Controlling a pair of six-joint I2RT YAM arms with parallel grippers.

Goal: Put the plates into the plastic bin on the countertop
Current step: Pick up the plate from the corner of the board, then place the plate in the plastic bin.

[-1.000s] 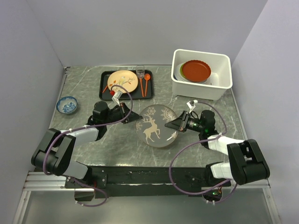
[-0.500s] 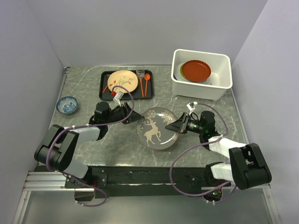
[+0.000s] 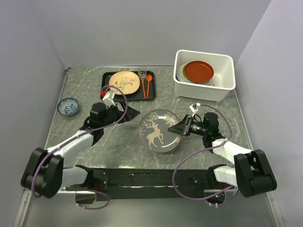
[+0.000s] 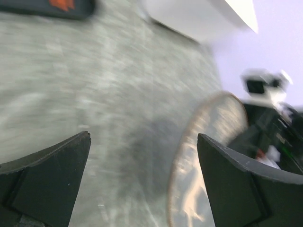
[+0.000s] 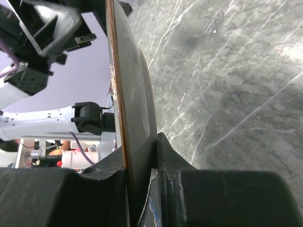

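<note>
My right gripper (image 3: 182,126) clenched on the rim of the deer-patterned plate (image 3: 158,130), tilted above the countertop (image 3: 118,142) near the plastic bin (image 3: 203,91), my left gripper (image 3: 129,113) spread wide, holding nothing, red-brown plate (image 3: 199,71) inside the bin, cream floral plate (image 3: 124,82) on a black tray (image 3: 105,85) well left of the bin.

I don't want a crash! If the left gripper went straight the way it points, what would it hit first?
Probably the deer plate, held tilted by the right gripper. Its rim sits slightly right of where the open left gripper aims, so it might meet the countertop first; depth is unclear.
</note>
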